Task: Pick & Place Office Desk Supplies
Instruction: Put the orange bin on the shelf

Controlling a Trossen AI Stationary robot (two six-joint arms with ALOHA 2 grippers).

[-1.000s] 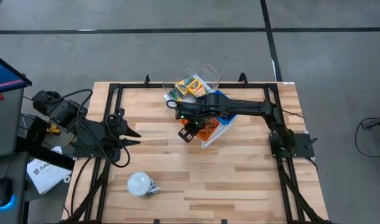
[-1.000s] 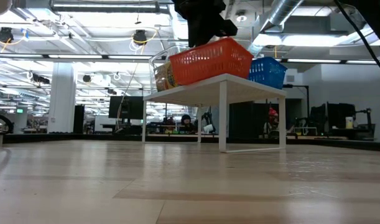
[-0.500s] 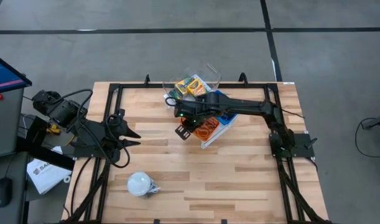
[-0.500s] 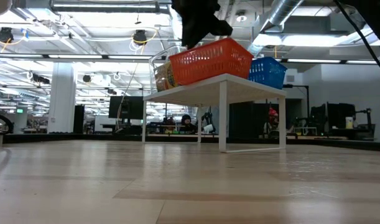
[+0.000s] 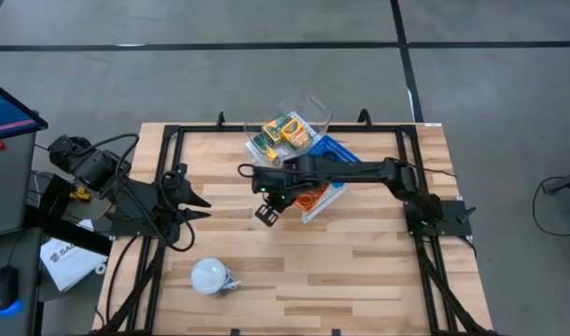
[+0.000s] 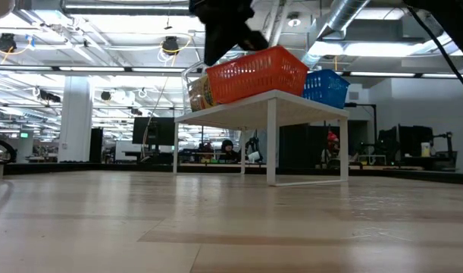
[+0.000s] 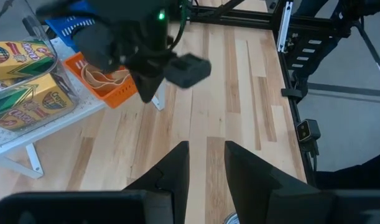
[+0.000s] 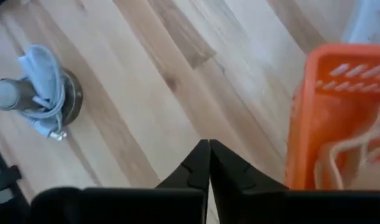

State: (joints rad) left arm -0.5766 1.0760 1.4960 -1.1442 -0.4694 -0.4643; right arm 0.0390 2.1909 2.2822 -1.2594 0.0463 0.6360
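Yellow-and-green crayon boxes (image 5: 285, 131) lie in a clear bin on a white rack. Tan rubber bands (image 7: 102, 78) lie in the orange basket (image 5: 310, 196) beside it and also show in the right wrist view (image 8: 357, 149). My right gripper (image 5: 266, 213) hangs above bare wood, just left of and nearer than the orange basket. Its fingers (image 8: 209, 146) are shut with nothing visible between them. My left gripper (image 5: 199, 201) waits open at the table's left side (image 7: 207, 158). No black rings show.
A blue basket (image 5: 339, 154) sits on the white rack (image 6: 273, 98) behind the orange one. A white bulb-like object (image 5: 211, 275) with a cord lies near the table's near-left part (image 8: 34, 93). Bare wood spreads across the table's middle and near side.
My right gripper has moved from above the orange basket toward the table's left and near edge, off the rack and out over bare wood. Its fingers point down. The baskets and the crayon boxes have stayed where they were.
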